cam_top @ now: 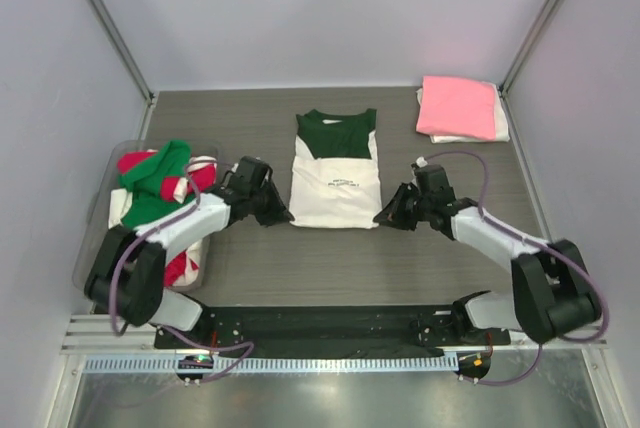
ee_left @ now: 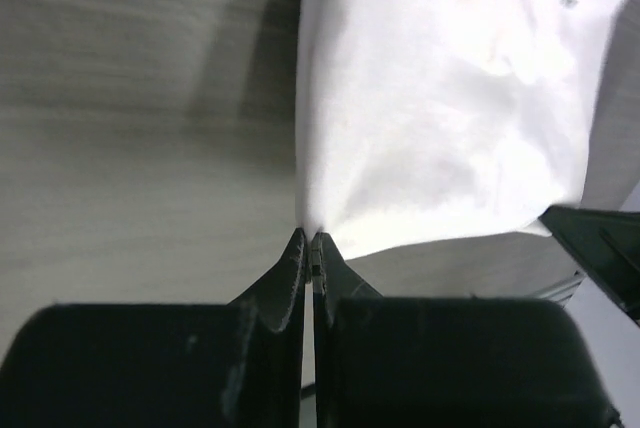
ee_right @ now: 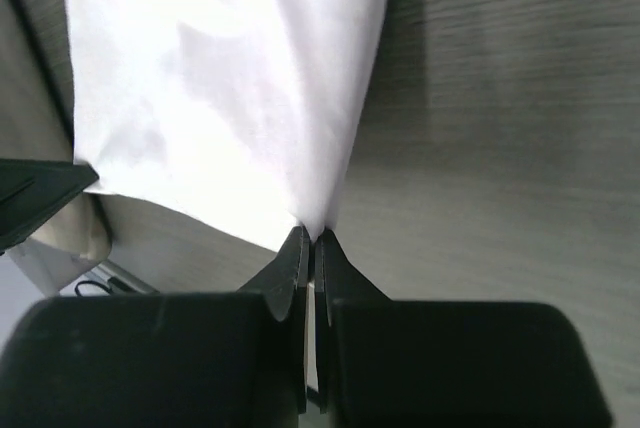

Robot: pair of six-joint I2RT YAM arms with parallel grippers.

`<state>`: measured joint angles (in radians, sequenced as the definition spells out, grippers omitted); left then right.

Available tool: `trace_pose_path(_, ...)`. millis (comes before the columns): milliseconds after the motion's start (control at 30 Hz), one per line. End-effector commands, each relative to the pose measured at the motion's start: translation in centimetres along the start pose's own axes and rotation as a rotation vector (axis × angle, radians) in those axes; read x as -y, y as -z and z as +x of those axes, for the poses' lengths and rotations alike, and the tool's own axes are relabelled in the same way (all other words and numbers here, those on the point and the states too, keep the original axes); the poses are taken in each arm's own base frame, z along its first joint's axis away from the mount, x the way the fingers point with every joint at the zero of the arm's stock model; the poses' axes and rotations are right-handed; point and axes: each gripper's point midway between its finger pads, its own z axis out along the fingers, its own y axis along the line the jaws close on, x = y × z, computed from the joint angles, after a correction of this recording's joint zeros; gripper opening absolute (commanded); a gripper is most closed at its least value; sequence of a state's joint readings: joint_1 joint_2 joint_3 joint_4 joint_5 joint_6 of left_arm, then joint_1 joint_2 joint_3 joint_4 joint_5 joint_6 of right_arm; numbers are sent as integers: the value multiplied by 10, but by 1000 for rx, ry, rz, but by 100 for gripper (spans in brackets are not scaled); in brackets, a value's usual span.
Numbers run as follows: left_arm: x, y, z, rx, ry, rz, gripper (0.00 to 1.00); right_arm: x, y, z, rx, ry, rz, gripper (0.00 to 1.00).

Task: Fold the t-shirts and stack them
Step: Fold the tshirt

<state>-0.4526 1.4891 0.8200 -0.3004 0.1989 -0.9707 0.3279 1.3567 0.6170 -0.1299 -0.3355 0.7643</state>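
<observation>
Green and red t-shirts (cam_top: 155, 183) fill plastic tub (cam_top: 200, 151).

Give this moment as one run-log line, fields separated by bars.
left claw: shut on white-and-green t-shirt, near-left corner | right claw: shut on its near-right corner | pink t-shirt: folded, far right

Both my arms reach forward from their bases, elbows out, forearms low and angled inward. My left gripper (cam_top: 286, 216) has its two fingers pressed together at the tips, nipping one near corner of the t-shirt (cam_top: 335, 193). My right gripper (cam_top: 381, 218) mirrors it, closed tip to tip on the other near corner. They point toward each other, well apart.
</observation>
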Motion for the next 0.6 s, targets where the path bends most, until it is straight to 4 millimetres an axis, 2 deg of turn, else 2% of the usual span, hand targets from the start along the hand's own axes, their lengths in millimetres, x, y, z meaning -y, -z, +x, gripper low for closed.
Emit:
trace_pose_path(0,3,46,22,48,-53,-43,0,-9,38,14,5,11,3,1)
trace_pose_path(33,6,56,29,64,-67,-38,0,-10,44,19,1,10,4,1)
trace_pose_path(67,1,64,36,78,-61,-65,0,-11,52,24,3,12,1,1)
trace_pose_path(100,4,71,49,88,-98,-60,0,-15,64,34,3,15,-1,1)
trace_pose_path(133,4,88,57,98,-100,-43,0,-17,72,39,5,19,-4,1)
trace_pose_path(200,7,105,70,122,-104,-32,0,-18,87,57,-21,-17,15,1)
trace_pose_path(233,2,118,74,132,-100,-30,0,-28,100,63,4,12,-20,1)
trace_pose_path(333,3,143,86,146,-88,6,0,-42,127,76,30,-7,-57,1)
trace_pose_path(400,12,158,90,151,-96,39,0,-48,142,77,39,-10,-65,1)
trace_pose_path(467,9,169,86,177,-98,21,0,-52,153,72,72,-3,-66,1)
trace_pose_path(500,11,174,84,187,-103,20,0,-59,163,66,94,7,-74,1)
trace_pose_path(533,18,188,74,226,-112,28,0,-63,170,56,131,27,-53,1)
trace_pose_path(567,13,187,71,241,-124,1,0,-59,167,53,141,42,-29,1)
